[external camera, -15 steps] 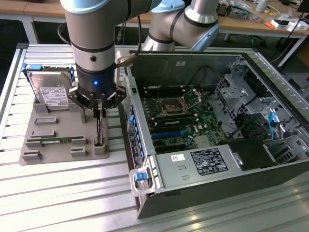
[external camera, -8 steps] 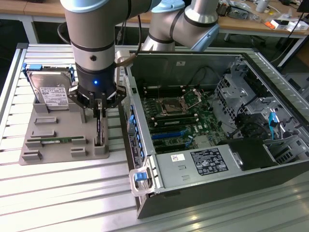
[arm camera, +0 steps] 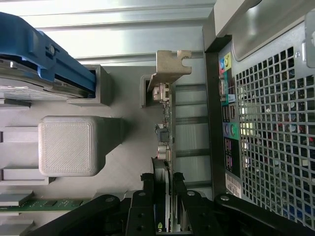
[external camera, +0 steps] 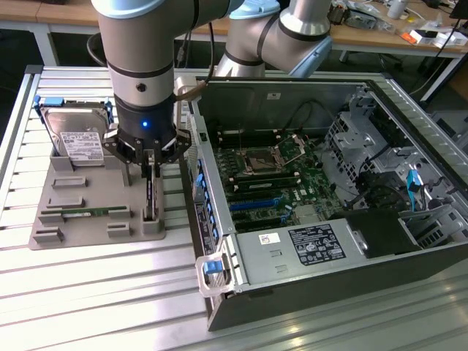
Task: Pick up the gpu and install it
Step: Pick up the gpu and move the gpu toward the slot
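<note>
1. The fingers (arm camera: 147, 195) pinch the gpu (arm camera: 165, 140) (beige bracket at one end), which stands on edge in the gray holder (external camera: 88, 212).
2. The holder sits on the tabletop (external camera: 110, 300), beside the open computer case (external camera: 329, 256).
3. Risk: so narrow a grip could let the card tilt and jam in its slot.

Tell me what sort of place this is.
Probably a robotics lab for computer assembly: a robot arm over a slatted metal table, an open computer case beside a gray holder with a hard drive, and cluttered workbenches behind.
</note>
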Controlling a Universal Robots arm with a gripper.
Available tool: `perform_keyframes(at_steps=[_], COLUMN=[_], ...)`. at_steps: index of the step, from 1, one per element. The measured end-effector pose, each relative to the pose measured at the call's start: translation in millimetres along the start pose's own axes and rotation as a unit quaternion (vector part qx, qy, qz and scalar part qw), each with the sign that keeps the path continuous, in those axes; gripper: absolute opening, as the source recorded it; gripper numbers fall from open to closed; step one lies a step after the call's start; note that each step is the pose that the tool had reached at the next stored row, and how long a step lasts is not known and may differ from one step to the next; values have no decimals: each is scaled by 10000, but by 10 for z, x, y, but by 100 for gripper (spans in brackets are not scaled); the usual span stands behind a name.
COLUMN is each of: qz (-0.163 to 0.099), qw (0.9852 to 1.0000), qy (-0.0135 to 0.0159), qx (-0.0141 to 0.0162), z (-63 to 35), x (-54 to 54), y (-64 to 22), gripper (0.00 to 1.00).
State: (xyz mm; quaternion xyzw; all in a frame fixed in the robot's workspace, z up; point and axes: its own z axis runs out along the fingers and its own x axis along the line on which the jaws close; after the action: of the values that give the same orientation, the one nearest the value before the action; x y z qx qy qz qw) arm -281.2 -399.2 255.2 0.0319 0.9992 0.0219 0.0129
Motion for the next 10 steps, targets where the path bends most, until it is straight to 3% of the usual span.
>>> perform_keyframes(at_steps=[10], qz=[0], qw=[10000], qy=[0], qx=[0], z=[-32], x=[-1], y=[1], gripper=[27])
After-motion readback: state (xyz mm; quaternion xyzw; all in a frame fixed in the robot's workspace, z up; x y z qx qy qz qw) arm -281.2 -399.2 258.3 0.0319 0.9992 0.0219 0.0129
